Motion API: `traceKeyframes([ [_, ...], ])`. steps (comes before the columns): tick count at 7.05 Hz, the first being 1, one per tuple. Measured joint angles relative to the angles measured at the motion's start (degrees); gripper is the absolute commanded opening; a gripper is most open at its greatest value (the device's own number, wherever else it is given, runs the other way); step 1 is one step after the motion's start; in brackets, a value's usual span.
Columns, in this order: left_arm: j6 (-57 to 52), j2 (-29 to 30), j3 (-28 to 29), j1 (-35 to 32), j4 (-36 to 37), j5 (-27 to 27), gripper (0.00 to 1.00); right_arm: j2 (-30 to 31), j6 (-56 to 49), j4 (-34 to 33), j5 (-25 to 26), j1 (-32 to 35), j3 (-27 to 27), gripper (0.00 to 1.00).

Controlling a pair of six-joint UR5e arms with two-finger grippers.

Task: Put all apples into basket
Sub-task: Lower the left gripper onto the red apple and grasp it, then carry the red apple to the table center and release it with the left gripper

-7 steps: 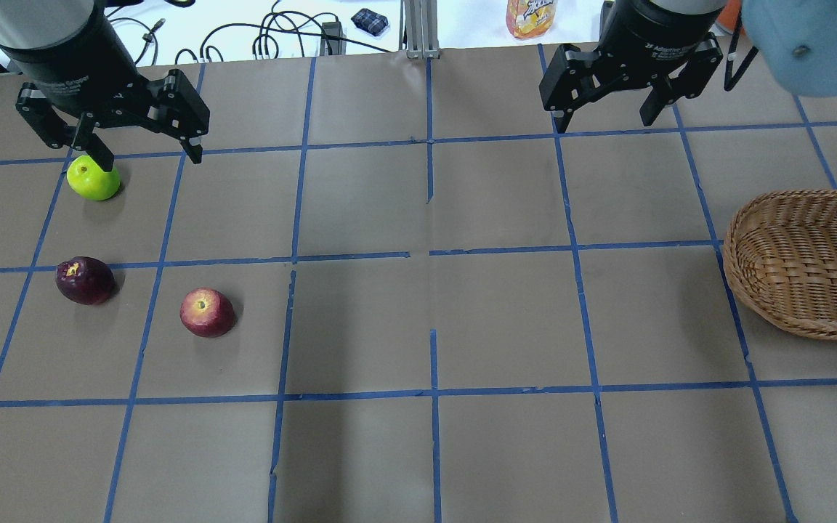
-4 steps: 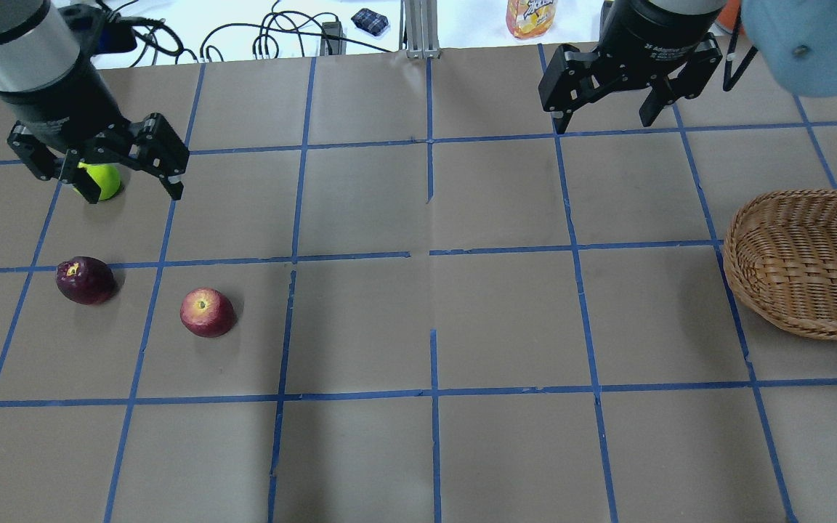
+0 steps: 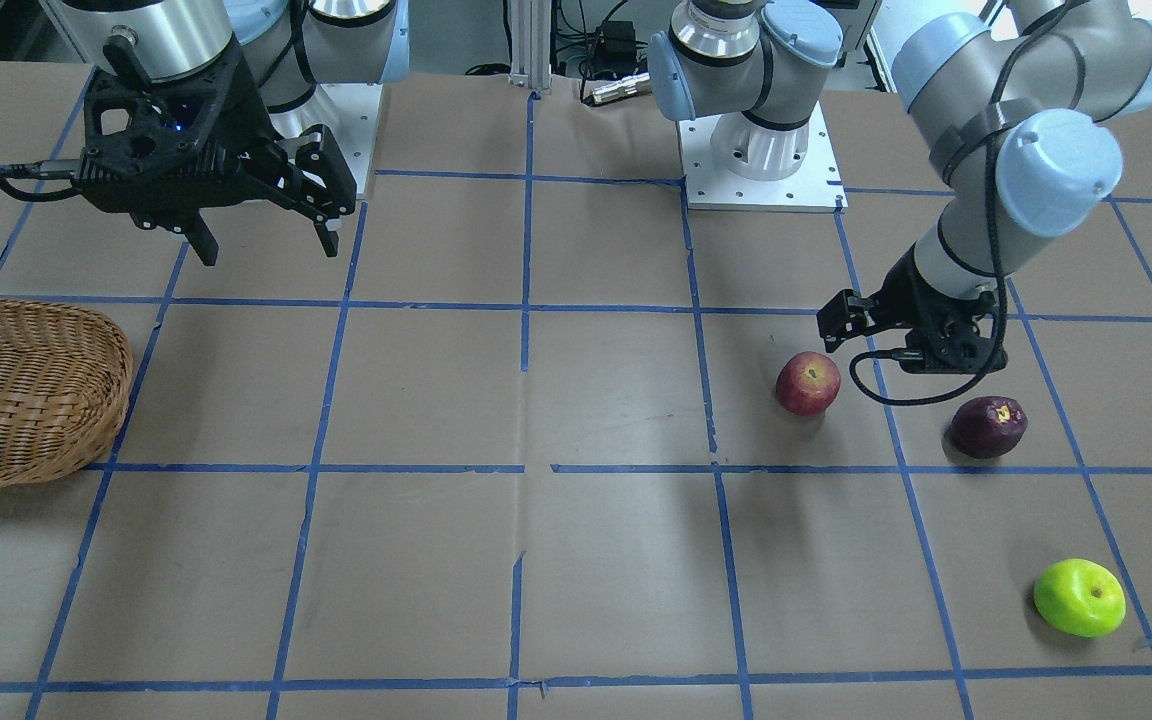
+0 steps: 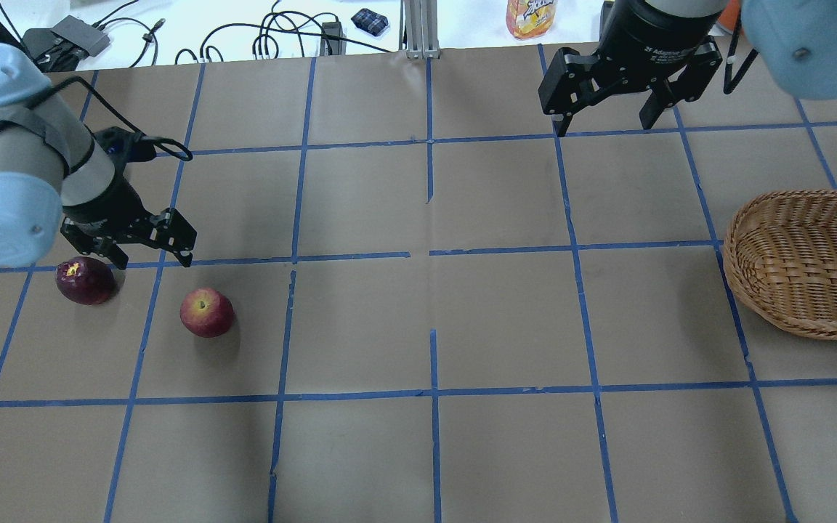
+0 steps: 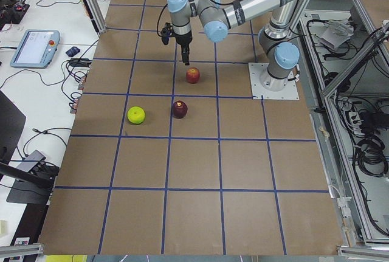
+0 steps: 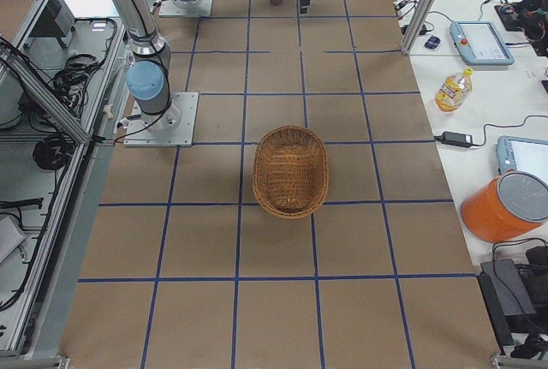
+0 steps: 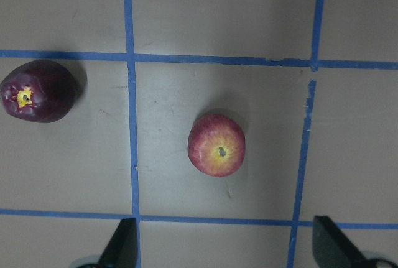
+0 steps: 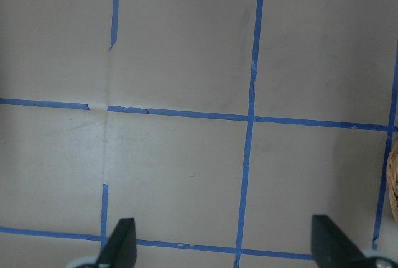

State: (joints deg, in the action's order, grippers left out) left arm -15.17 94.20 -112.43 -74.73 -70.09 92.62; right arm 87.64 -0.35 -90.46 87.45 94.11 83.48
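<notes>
The red apple [image 4: 206, 312] and the dark maroon apple [image 4: 85, 280] lie on the table's left side. The lime green apple [image 3: 1079, 597] lies farther back; my left arm hides it in the overhead view. My left gripper [image 4: 153, 250] is open and empty, hovering just behind and between the maroon and red apples. Its wrist view shows the red apple [image 7: 216, 145] ahead of the fingertips and the maroon apple [image 7: 38, 91] to the left. My right gripper [image 4: 602, 120] is open and empty, high at the back right. The wicker basket [image 4: 734, 269] stands empty at the right edge.
An orange drink bottle [image 4: 531, 18], cables and a small dark pouch [image 4: 369, 20] lie on the white bench beyond the table's far edge. Blue tape lines grid the brown tabletop. An orange bucket [image 6: 505, 206] stands off the table.
My left arm has swung from over the green apple toward the near side and now hovers by the maroon and red apples, still open. The right gripper has hardly moved.
</notes>
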Motion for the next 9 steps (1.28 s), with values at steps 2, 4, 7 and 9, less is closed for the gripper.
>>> traceKeyframes([
  [2,-0.37,1.74,-6.96,0.04,7.43,-0.05,1.0,-0.05,0.35,-0.07,0.05,-0.31,0.22,1.0],
  [4,-0.15,4.47,-8.54,0.09,9.73,-0.01,1.0,-0.18,4.07,2.77,0.2,-0.22,0.22,1.0],
  [7,3.0,8.68,-8.93,0.09,14.04,0.05,0.15,-0.43,5.49,7.47,0.34,-0.39,-3.08,1.0],
  [9,5.56,8.6,-7.37,-0.45,13.73,0.02,0.0,-0.48,5.0,3.93,1.44,-0.54,-3.18,1.0],
])
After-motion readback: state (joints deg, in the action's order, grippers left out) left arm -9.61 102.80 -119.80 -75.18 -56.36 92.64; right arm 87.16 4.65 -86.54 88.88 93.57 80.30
